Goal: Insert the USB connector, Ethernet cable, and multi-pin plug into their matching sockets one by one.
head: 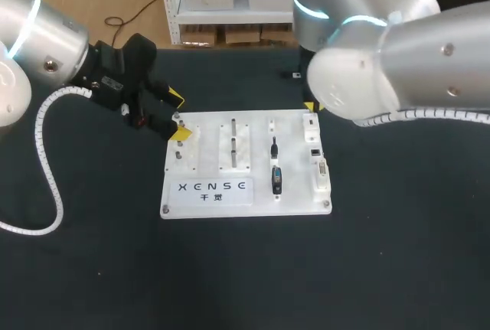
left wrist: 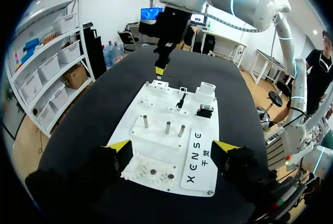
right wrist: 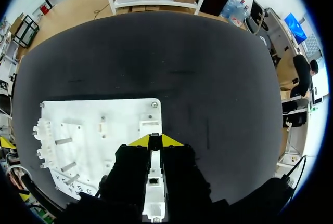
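Left claw (left wrist: 173, 148) is gaping wide astride the white board's (left wrist: 153, 104) end; right claw (right wrist: 155, 140) is sitting closed on a small part, its arm (head: 398, 54) hiding it overhead

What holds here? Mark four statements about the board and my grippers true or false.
1. The left gripper is open at the edge of the white board. True.
2. The larger black connector lies off the board. False: it sits on the board.
3. Three metal pins stand upright on the board. True.
4. The right gripper is at the same board edge as the left gripper. False: it is at the opposite end.
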